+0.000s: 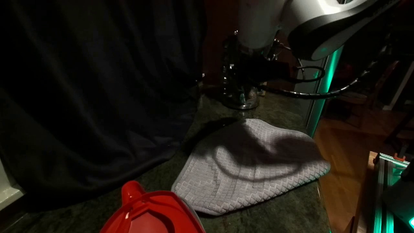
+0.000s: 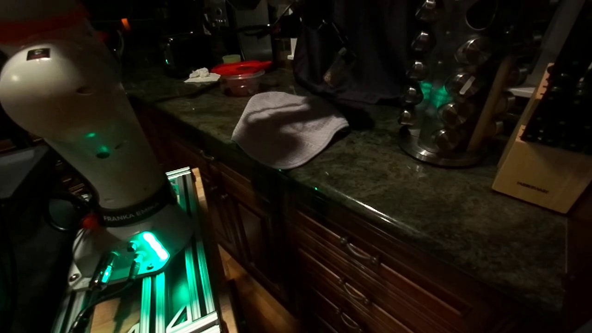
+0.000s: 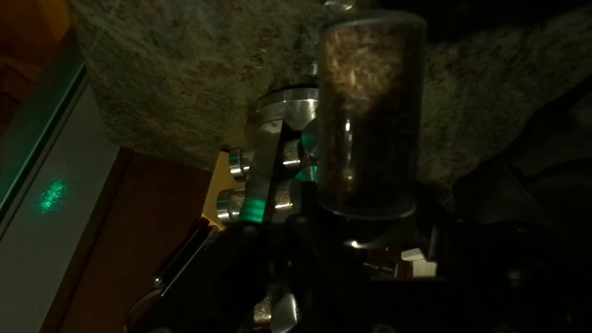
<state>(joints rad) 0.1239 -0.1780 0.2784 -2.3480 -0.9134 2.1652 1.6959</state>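
A clear glass spice jar [image 3: 370, 120] with brown dried flakes fills the middle of the wrist view. My gripper [image 3: 367, 206] is shut on its near end, with a dark finger on either side; much of the grip is lost in shadow. The jar's glass body points away from the gripper, over the counter. In an exterior view the held jar [image 2: 339, 68] hangs tilted in the air beyond a grey cloth [image 2: 286, 134]. The same textured cloth [image 1: 245, 181] lies on the counter under the arm's shadow.
A metal spice rack [image 2: 446, 104] with several jars stands on the counter, its round base [image 3: 291, 108] near the held jar in the wrist view. Beside it is a wooden knife block [image 2: 536, 169]. A red-lidded container [image 1: 152, 213] sits by the cloth. A dark curtain [image 1: 106, 81] hangs behind.
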